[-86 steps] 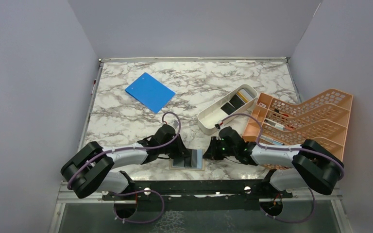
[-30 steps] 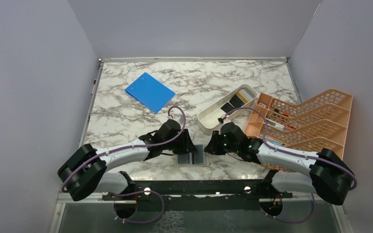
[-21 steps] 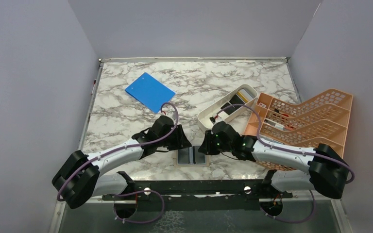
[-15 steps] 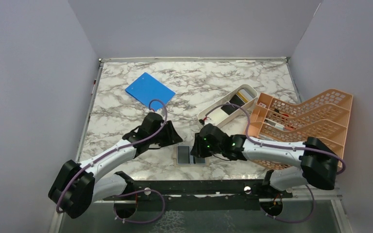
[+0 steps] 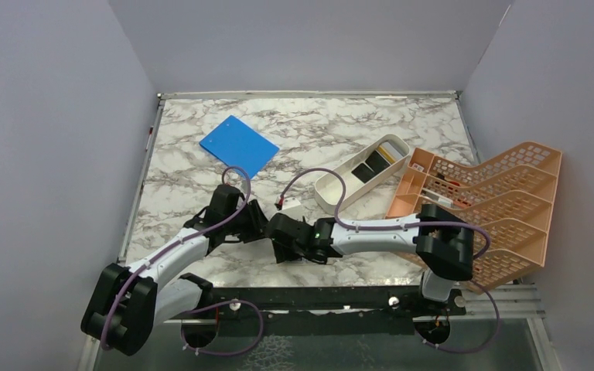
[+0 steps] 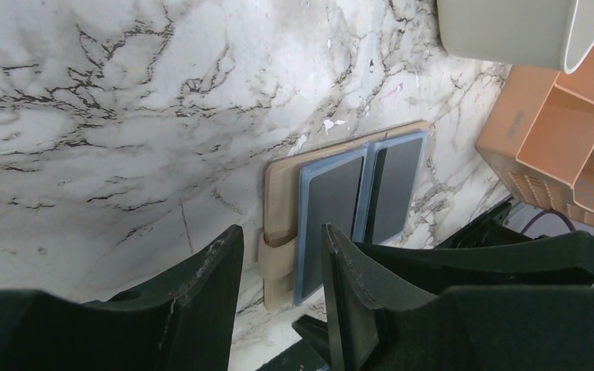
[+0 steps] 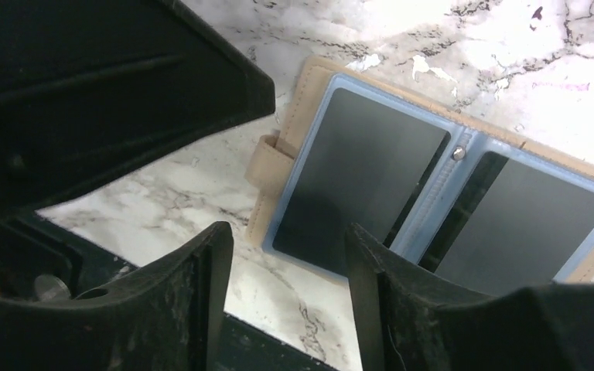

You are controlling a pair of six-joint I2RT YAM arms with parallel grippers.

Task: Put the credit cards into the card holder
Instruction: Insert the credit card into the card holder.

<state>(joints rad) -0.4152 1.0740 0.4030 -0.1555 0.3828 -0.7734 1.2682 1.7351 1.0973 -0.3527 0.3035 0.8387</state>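
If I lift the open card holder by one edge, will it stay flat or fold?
Probably fold: the card holder lies open with a hinge down its middle, so the free half would likely swing. It looks thin and light, so a push may slide it across the marble table. Its tab looks floppy.

Top view's bright and evenly lit, pretty sharp, just soft shadows under the arms [image 5: 178,247]. Wrist cams are rougher: the right end effector [image 7: 286,239] sits dark and slightly blurry up close, and the marble worktop [image 7: 472,23] blows out almost white.
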